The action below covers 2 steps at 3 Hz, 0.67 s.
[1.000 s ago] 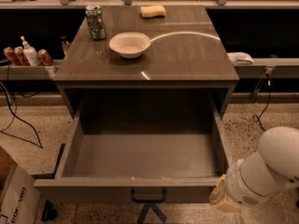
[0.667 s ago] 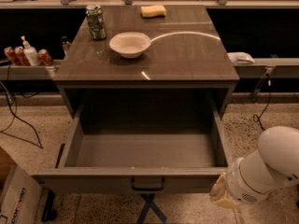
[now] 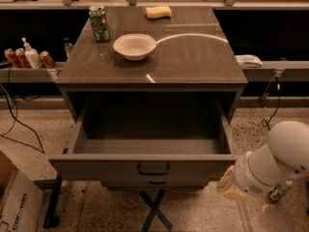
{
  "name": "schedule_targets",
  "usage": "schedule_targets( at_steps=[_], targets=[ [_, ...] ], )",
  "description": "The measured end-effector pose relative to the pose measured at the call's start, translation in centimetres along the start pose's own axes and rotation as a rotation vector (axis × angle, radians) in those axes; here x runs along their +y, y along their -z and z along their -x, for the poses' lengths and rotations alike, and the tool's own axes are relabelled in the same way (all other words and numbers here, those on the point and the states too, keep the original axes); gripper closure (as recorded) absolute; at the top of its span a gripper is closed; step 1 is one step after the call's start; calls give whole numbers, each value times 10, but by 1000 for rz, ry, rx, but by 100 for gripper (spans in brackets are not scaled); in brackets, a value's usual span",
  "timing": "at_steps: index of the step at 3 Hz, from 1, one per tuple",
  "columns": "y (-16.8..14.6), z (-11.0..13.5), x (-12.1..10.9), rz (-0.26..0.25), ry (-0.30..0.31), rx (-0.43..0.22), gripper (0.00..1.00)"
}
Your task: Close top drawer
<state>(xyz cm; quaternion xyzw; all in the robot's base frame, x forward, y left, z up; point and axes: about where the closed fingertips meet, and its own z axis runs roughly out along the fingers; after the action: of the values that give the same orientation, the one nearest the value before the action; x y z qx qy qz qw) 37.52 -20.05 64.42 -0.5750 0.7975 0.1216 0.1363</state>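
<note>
The top drawer point(image 3: 96, 170) of the grey cabinet point(image 3: 193, 62) stands pulled out towards me, and its inside is empty. Its flat grey front panel carries a small black bar handle point(image 3: 153, 169) at the centre. The handle of a lower drawer point(image 3: 158, 182) peeks out just beneath it. My gripper point(image 3: 228, 187) is at the end of the white arm at the lower right. It sits right at the right end of the drawer's front panel, close to or touching it.
On the cabinet top stand a white bowl point(image 3: 134, 46), a green can point(image 3: 99, 23) and a yellow sponge point(image 3: 159, 12). A cardboard box point(image 3: 14, 202) stands on the floor at lower left. Blue tape forms a cross point(image 3: 153, 209) on the floor. Cans and a bottle point(image 3: 29, 57) sit on the left ledge.
The drawer front has moved back towards the cabinet, so less of its inside shows. My arm has moved along with it at its right end.
</note>
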Motion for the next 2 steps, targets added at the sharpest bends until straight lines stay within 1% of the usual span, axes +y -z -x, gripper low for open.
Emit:
schedule_targets(
  at_steps=[1, 2],
  targets=[
    [-3, 9, -15, -65, 5, -16, 100],
    [-11, 32, -60, -180, 45, -60, 100]
  ],
)
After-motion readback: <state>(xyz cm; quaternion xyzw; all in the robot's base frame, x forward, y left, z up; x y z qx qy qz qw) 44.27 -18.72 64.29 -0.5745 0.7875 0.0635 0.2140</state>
